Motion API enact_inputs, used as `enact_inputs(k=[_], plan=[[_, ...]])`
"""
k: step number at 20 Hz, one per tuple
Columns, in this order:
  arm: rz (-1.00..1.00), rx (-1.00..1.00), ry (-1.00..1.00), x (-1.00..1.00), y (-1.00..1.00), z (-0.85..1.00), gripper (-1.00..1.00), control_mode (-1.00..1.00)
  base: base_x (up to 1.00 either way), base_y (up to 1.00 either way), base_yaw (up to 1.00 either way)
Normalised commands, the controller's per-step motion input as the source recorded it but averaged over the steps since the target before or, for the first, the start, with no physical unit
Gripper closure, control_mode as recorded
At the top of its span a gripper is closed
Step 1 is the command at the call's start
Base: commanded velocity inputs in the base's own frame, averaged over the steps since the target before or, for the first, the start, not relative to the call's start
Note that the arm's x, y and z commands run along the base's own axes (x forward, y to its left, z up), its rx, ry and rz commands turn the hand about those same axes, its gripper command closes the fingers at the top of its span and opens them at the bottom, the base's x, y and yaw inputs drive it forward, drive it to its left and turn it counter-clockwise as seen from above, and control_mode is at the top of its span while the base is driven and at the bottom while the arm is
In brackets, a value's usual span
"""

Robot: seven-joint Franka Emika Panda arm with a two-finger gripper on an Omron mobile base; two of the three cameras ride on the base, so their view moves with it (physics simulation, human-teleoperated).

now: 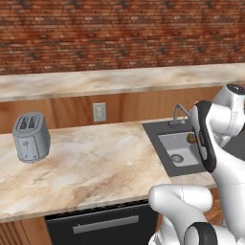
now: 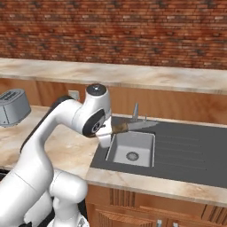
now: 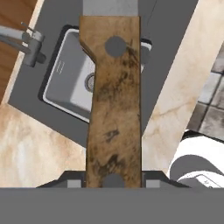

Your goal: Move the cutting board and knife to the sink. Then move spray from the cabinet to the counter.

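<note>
The pincer [image 3: 113, 180] is clamping the knife [image 3: 113, 100] by its brown wooden handle, the two fingers pressing on either side near the handle's butt. In the hand view the handle is running straight away from the pincer, with the grey blade [image 3: 111, 7] starting at the far end. The knife is hanging in the air above the sink [image 3: 70, 83], not touching it. In the right base view the knife [image 2: 128, 126] is sticking out level from the hand, its blade pointing right across the basin [image 2: 131, 148] past the faucet [image 2: 135, 111]. In the left base view the arm is covering only the right edge of the basin [image 1: 178, 148], and the handle's end [image 1: 191, 138] is peeking out beside the forearm. A grey toaster [image 1: 30, 137] is standing far left on the marbled surface [image 1: 95, 162], well apart from the sink.
</note>
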Motion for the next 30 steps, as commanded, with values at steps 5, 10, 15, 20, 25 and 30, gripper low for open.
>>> enact_inputs(k=[5, 10, 15, 20, 25, 30], plan=[[0.00, 0.24, 0.13, 0.00, -0.02, 0.00, 1.00, -1.00, 0.00, 0.00, 0.00], [0.00, 0.28, 0.06, 0.02, 0.00, -0.01, 1.00, -1.00, 0.00, 0.00, 0.00], [0.00, 0.42, 0.03, 0.00, 0.00, -0.11, 1.00, -1.00, 0.00, 0.00, 0.00], [0.00, 0.31, 0.00, 0.00, 0.00, -0.10, 1.00, -1.00, 0.00, 0.00, 0.00], [0.00, 0.08, 0.01, 0.00, 0.00, 0.00, 1.00, -1.00, 0.00, 0.00, 0.00], [0.00, 0.14, 0.10, 0.07, 0.11, -0.15, 1.00, -1.00, 0.00, 0.00, 0.00]])
